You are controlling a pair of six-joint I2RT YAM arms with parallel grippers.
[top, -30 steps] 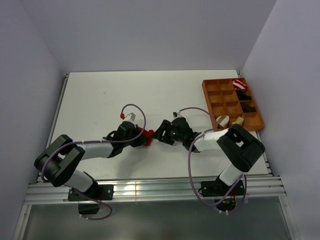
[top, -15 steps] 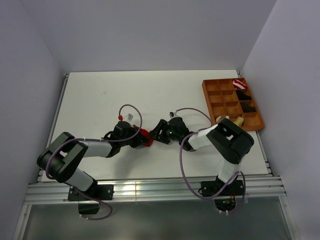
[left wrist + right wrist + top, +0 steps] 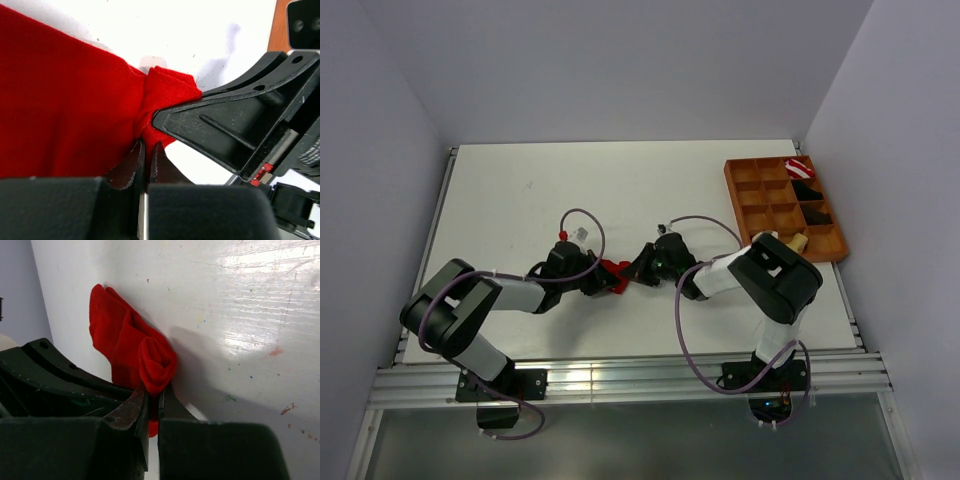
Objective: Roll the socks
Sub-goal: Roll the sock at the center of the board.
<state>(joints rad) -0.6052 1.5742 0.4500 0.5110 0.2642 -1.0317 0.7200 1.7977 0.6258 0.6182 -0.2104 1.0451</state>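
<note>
Legible text, brands, numbers, signs: none in any view.

- Item: small white tag (image 3: 582,232) at the wrist of the left arm (image 3: 510,296), seen from the top camera. Possibly a printed label, but too small to read.
- Item: red sock (image 3: 60,100). The folds seen in both wrist views carry no readable lettering.
</note>
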